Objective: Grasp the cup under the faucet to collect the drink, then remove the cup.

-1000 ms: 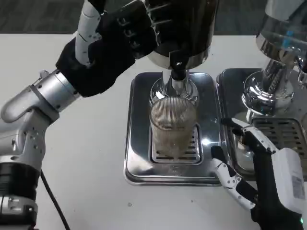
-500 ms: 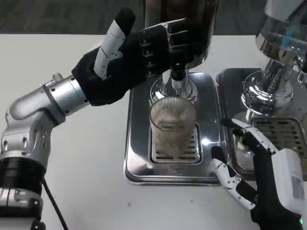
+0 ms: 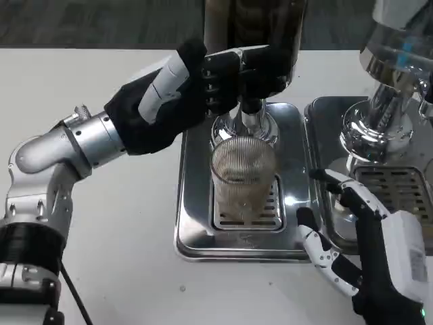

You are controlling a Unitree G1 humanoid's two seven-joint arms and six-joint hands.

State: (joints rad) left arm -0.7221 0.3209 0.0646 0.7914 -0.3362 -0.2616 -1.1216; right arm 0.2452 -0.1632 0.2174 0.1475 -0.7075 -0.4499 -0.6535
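On the slotted grate of the steel drip tray [image 3: 196,230], a ribbed clear cup [image 3: 243,179] is standing upright directly under the faucet [image 3: 251,114] of the dark drink dispenser [image 3: 254,27]. The level of any liquid in the cup is hard to judge through the ribbing. The left hand [image 3: 203,84] is hanging above and to the left of the cup, its dark fingers [image 3: 247,64] curling against the front of the dispenser near the faucet; whether they are pressing or gripping anything cannot be told. The right hand [image 3: 352,237] is resting at the tray's right edge, fingers spread apart and holding nothing, near the cup but not touching it. A second chrome machine [image 3: 392,88] is standing to the right over its own tray. A small white label on the right forearm is carrying print too small to read.
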